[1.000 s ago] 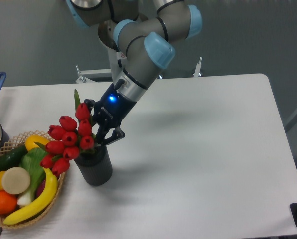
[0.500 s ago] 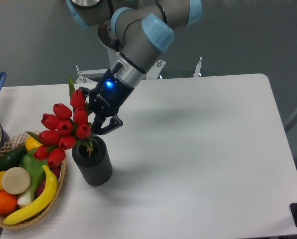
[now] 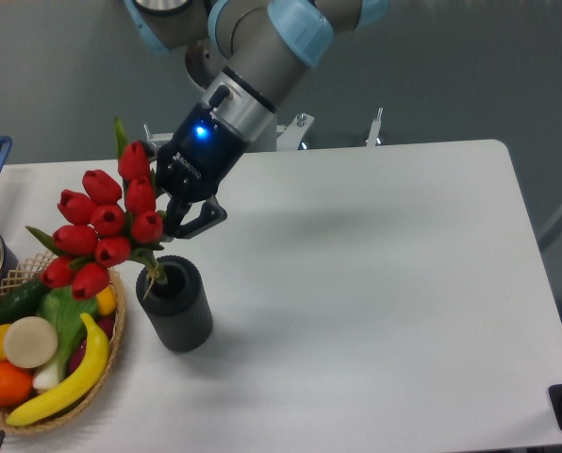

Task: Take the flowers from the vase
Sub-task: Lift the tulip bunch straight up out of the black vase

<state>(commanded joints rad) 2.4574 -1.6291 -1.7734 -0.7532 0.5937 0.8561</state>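
Jaws clamping flowers (image 3: 102,226), stems above vase (image 3: 175,304)

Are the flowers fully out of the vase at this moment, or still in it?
Almost out: the flowers hang tilted in the gripper, with only their stem ends at the rim of the upright vase.

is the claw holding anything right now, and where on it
Yes: the claw is shut on the flowers, gripping the bunch at its right side just below the buds, where the stems gather. The stem ends hang at the vase mouth.
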